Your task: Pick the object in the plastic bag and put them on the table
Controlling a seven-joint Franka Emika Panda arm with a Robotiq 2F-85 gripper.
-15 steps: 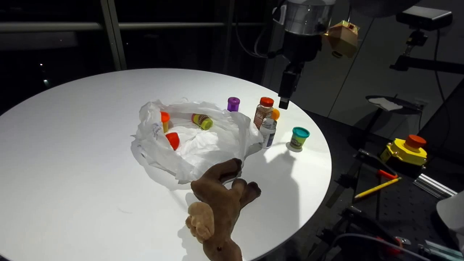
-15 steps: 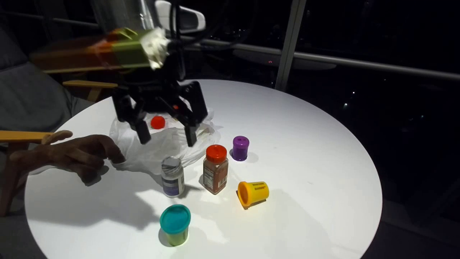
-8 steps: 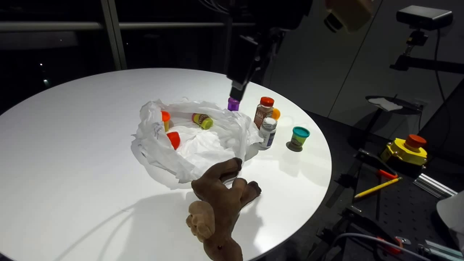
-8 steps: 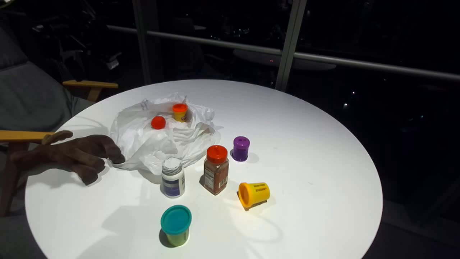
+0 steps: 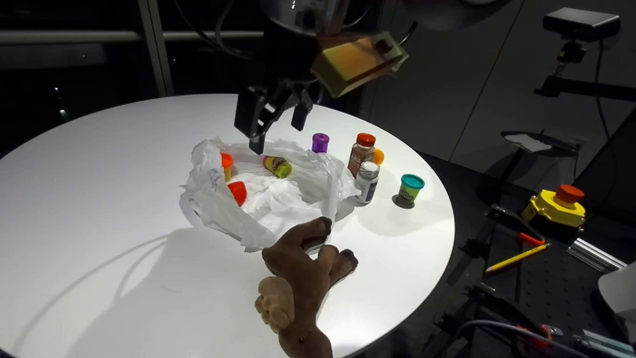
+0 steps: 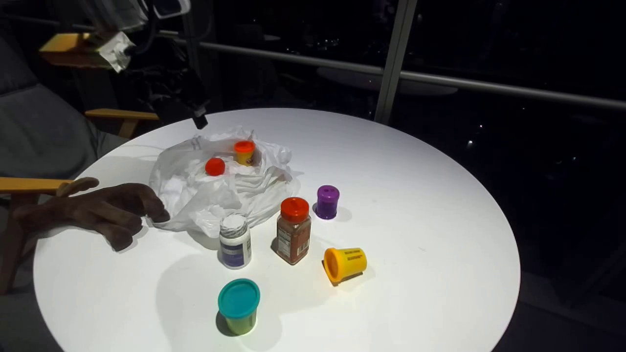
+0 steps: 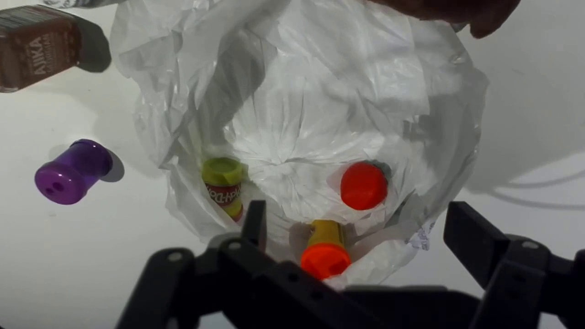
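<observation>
Gripper (image 5: pixel 278 133), empty and spread wide, hangs above a plastic bag (image 5: pixel 276 199) on the worktop (image 5: pixel 104 209). Inside, at left in an exterior view, sits an orange-lidded tub (image 5: pixel 226 160); a grasp catching loose plastic could drag the bag along.

black jointed jaws, pale round pivots (image 7: pixel 174 257), thin cables (image 5: pixel 218 36), yellow-orange box (image 5: pixel 354 62)
</observation>
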